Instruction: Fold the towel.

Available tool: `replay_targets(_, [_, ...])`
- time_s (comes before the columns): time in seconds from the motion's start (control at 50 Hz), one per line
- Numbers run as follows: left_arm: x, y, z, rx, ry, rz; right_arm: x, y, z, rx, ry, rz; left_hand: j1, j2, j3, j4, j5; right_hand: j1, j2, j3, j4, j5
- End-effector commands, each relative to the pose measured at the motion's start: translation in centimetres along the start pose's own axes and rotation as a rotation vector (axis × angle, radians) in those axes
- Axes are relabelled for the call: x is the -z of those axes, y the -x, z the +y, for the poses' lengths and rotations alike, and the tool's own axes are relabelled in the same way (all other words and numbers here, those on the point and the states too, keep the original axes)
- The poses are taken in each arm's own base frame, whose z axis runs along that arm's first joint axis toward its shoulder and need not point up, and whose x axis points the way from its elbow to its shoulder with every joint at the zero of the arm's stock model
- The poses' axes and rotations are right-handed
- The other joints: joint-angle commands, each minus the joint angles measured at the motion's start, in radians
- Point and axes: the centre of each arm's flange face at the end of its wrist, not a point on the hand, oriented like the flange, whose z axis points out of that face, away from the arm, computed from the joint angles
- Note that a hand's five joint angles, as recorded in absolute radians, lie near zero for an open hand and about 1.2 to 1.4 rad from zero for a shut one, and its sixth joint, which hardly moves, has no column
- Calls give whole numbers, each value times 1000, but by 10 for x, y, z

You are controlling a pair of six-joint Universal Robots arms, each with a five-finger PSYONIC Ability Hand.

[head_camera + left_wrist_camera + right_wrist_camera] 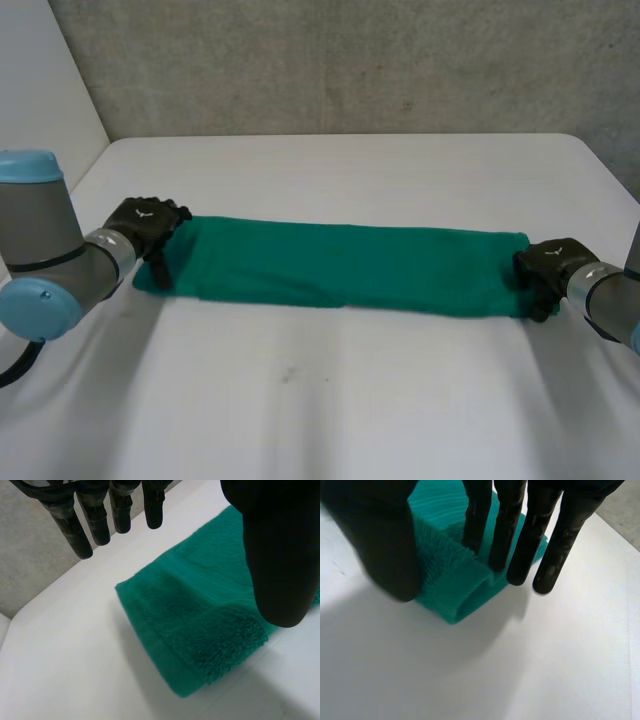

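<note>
While right hand (pixel 548 263) pinches one towel (pixel 345 265) end, left hand (pixel 148 223) hovers opposite.

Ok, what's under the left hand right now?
The folded end of the green towel lies below the left hand, with bare white table below its straight fingers. The thumb covers a stretch of towel behind it.

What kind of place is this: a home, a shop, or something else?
Probably a robotics lab or test room, not a home. The robot's left arm and right arm reach over a plain white table, the wall behind is bare grey, and a green towel lies on it.
</note>
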Motion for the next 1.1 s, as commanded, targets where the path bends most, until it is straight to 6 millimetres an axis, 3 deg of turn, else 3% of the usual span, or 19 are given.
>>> replay_targets(0.02, [9, 8, -6, 6, -11, -20, -12, -33, 7, -14, -53, 154, -19, -22, -35, -24, -43, 824, 738, 742, 741, 745])
replay_targets(0.18, [23, 13, -17, 8, -37, -36, 11, -96, -21, 36, -133, 387, -22, -25, -38, -27, -46, 824, 738, 742, 741, 745])
replay_targets(0.36, [38, 12, -19, 11, -33, -34, 13, -120, -40, 278, -102, 454, -23, -26, -38, -28, -47, 824, 738, 742, 741, 745])
replay_targets(0.44, [47, 7, -15, 11, -16, -24, 17, -85, -79, 341, -232, 398, -23, -26, -38, -28, -47, 824, 738, 742, 741, 745])
replay_targets(0.48, [47, 7, -14, 12, -14, -23, 26, -40, -119, 367, -395, 307, -23, -26, -38, -28, -47, 824, 738, 742, 741, 745])
replay_targets(0.5, [50, 7, -15, 11, -16, -24, 26, -40, -119, 367, -396, 307, -23, -26, -38, -28, -47, 824, 738, 742, 741, 745])
replay_targets(0.54, [51, 7, -15, 11, -16, -24, 36, 8, -145, 401, -543, 175, -23, -26, -38, -28, -47, 824, 738, 742, 741, 745])
replay_targets(0.58, [53, 6, -16, 12, -18, -23, 37, 22, -149, 414, -576, 139, -23, -26, -38, -28, -47, 824, 738, 742, 741, 745])
replay_targets(0.62, [54, 6, -15, 12, -18, -23, 42, 87, -162, 473, -716, -27, -23, -26, -38, -28, -47, 824, 738, 742, 741, 745])
replay_targets(0.64, [54, 5, -16, 13, -20, -22, 42, 88, -162, 473, -717, -28, -23, -26, -38, -28, -47, 824, 738, 742, 741, 745])
replay_targets(0.68, [54, 4, -16, 13, -19, -19, 51, 153, -166, 521, -836, -177, -23, -26, -38, -28, -47, 824, 738, 742, 741, 745])
replay_targets(0.78, [55, 0, -17, 12, -24, -11, 45, 228, -145, 562, -881, -335, -23, -26, -38, -28, -47, 824, 738, 742, 741, 745])
replay_targets(0.88, [56, -4, -19, 8, -33, -2, 36, 264, -116, 581, -841, -425, -23, -26, -38, -28, -47, 790, 704, 709, 708, 712])
replay_targets(0.92, [56, -9, -20, 3, -39, 9, 35, 266, -113, 582, -830, -425, -23, -26, -38, -28, -47, 387, 301, 305, 304, 308])
replay_targets(0.94, [57, -13, -21, -2, -45, 19, 33, 263, -112, 571, -814, -412, -23, -26, -38, -28, -47, 88, 2, 7, 6, 10])
replay_targets(1.0, [55, -19, -26, -12, -74, 25, 32, 257, -114, 552, -800, -398, -23, -26, -38, -28, -47, -318, -404, -400, -401, -397])
replay_targets(1.06, [54, -27, -37, -19, -140, 28, 34, 248, -118, 516, -781, -379, -23, -26, -38, -28, -47, -398, -484, -479, -480, -476])
replay_targets(1.08, [54, -29, -41, -18, -162, 26, 46, 211, -140, 380, -746, -303, -22, -25, -38, -27, -46, -398, -484, -479, -480, -476])
replay_targets(1.1, [54, -31, -45, -17, -183, 27, 47, 201, -141, 339, -723, -290, -22, -25, -38, -27, -46, -398, -484, -479, -480, -476])
